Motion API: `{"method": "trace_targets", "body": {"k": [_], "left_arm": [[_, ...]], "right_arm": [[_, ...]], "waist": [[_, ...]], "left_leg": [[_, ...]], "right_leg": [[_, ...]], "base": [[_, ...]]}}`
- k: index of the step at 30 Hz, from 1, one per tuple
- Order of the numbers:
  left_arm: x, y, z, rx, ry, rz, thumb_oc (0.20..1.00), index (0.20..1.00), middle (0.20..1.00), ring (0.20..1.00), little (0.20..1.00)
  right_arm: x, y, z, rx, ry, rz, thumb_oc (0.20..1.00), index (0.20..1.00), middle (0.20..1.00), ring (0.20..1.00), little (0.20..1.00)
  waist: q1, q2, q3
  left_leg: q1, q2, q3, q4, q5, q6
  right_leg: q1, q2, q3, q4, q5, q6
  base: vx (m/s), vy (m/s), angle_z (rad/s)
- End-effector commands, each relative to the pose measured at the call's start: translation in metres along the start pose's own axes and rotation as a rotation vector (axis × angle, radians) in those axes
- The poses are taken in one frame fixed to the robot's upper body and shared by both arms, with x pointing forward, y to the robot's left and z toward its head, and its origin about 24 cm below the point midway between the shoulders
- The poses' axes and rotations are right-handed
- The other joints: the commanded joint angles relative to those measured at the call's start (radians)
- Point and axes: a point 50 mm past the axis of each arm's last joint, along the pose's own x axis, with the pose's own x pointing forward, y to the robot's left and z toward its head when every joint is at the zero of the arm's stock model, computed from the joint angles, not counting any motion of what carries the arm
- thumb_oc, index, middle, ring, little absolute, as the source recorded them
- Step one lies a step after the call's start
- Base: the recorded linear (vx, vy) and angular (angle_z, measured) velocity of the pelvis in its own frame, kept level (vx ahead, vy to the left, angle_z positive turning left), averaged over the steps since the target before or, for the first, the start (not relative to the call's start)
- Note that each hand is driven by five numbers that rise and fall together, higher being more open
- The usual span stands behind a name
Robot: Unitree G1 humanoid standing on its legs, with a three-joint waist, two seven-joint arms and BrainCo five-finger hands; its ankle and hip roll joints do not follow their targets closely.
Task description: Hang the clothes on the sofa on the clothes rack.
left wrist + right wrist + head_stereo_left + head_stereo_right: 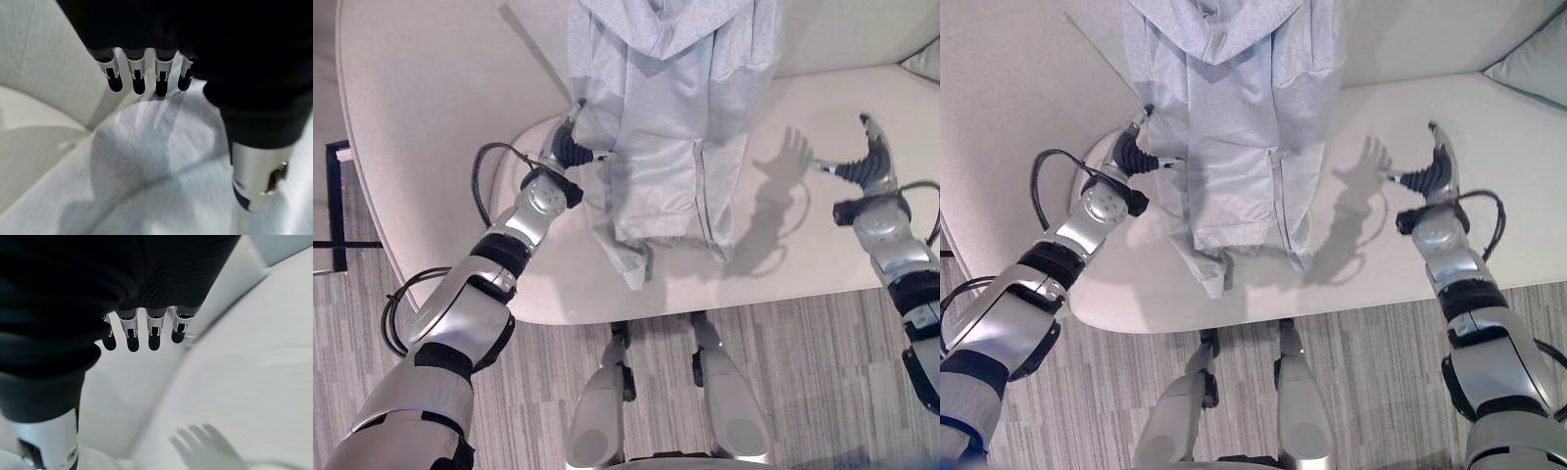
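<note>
Clothes (666, 127): pale grey hooded garment draped down sofa (431, 98).

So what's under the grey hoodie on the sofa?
The grey hoodie lies on the cream sofa. The left hand is at its edge. Anything beneath the cloth is covered. The right hand hovers apart, open.

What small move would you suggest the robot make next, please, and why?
Probably close the left robot hand on the pale grey hooded cotton garment: its straight fingers already sit at the cloth's edge on the cream upholstered sofa, while the right robot hand hovers open, away from the cloth.
</note>
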Motion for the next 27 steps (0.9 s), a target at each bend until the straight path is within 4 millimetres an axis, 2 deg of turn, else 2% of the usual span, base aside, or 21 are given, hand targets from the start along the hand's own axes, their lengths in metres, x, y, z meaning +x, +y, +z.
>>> {"method": "trace_targets", "body": {"k": [1,7,9,13,18,20,26,27], "left_arm": [[0.005,0.016,0.013,-0.023,-0.074,0.112,1.000,1.000,1.000,1.000,1.000],[-0.001,0.027,0.035,-0.107,-0.193,0.194,1.000,1.000,1.000,1.000,1.000],[-0.004,0.027,0.037,-0.133,-0.209,0.201,1.000,1.000,1.000,1.000,1.000],[-0.024,0.031,0.039,-0.250,-0.268,0.252,1.000,1.000,1.000,1.000,1.000],[-0.025,0.041,0.034,-0.216,-0.257,0.302,1.000,1.000,1.000,1.000,1.000],[-0.019,0.046,0.029,-0.156,-0.224,0.314,1.000,1.000,1.000,1.000,1.000],[0.002,0.061,0.030,-0.046,-0.181,0.341,1.000,1.000,1.000,1.000,1.000],[0.008,0.066,0.032,-0.022,-0.168,0.355,1.000,1.000,1.000,1.000,1.000]], "right_arm": [[0.000,-0.015,0.008,0.012,-0.087,-0.079,1.000,1.000,1.000,1.000,1.000],[-0.009,-0.024,0.010,0.015,-0.140,-0.120,1.000,1.000,1.000,1.000,1.000],[-0.011,-0.026,0.010,0.010,-0.145,-0.121,1.000,1.000,1.000,1.000,1.000],[-0.020,-0.032,0.002,-0.031,-0.147,-0.126,1.000,1.000,1.000,1.000,1.000],[-0.016,-0.036,0.005,-0.034,-0.155,-0.136,1.000,1.000,1.000,1.000,1.000],[-0.007,-0.037,0.018,-0.022,-0.182,-0.140,1.000,1.000,1.000,1.000,1.000],[0.012,-0.032,0.053,-0.001,-0.265,-0.117,1.000,1.000,1.000,1.000,1.000],[0.018,-0.029,0.067,-0.003,-0.304,-0.108,1.000,1.000,1.000,1.000,1.000]], "waist": [[0.025,-0.026,-0.089],[0.036,-0.025,-0.087],[0.038,-0.024,-0.087],[0.057,-0.023,-0.083],[0.068,-0.026,-0.077],[0.075,-0.029,-0.072],[0.072,-0.038,-0.058],[0.069,-0.045,-0.054]], "left_leg": [[-0.014,-0.008,-0.024,0.001,-0.029,-0.044],[-0.007,-0.015,-0.037,0.001,-0.037,-0.043],[-0.005,-0.016,-0.039,0.001,-0.037,-0.043],[-0.003,-0.018,-0.052,0.001,-0.041,-0.044],[-0.006,-0.019,-0.060,0.001,-0.040,-0.047],[-0.013,-0.018,-0.062,0.001,-0.036,-0.051],[-0.032,-0.015,-0.065,0.001,-0.025,-0.056],[-0.043,-0.013,-0.068,0.001,-0.021,-0.055]], "right_leg": [[0.061,-0.025,-0.014,0.002,-0.095,0.096],[0.074,-0.031,-0.028,0.002,-0.103,0.096],[0.076,-0.032,-0.032,0.002,-0.104,0.097],[0.085,-0.035,-0.044,0.002,-0.111,0.096],[0.085,-0.036,-0.049,0.002,-0.112,0.094],[0.080,-0.035,-0.050,0.002,-0.110,0.094],[0.064,-0.030,-0.052,0.002,-0.101,0.097],[0.054,-0.029,-0.051,0.002,-0.099,0.098]], "base": [[0.03,-0.004,0.05],[0.03,-0.016,0.11],[0.03,-0.013,0.12],[0.03,-0.027,0.01],[0.00,-0.010,0.06],[-0.01,-0.025,0.14],[-0.01,-0.009,0.03],[0.00,0.000,0.00]]}}
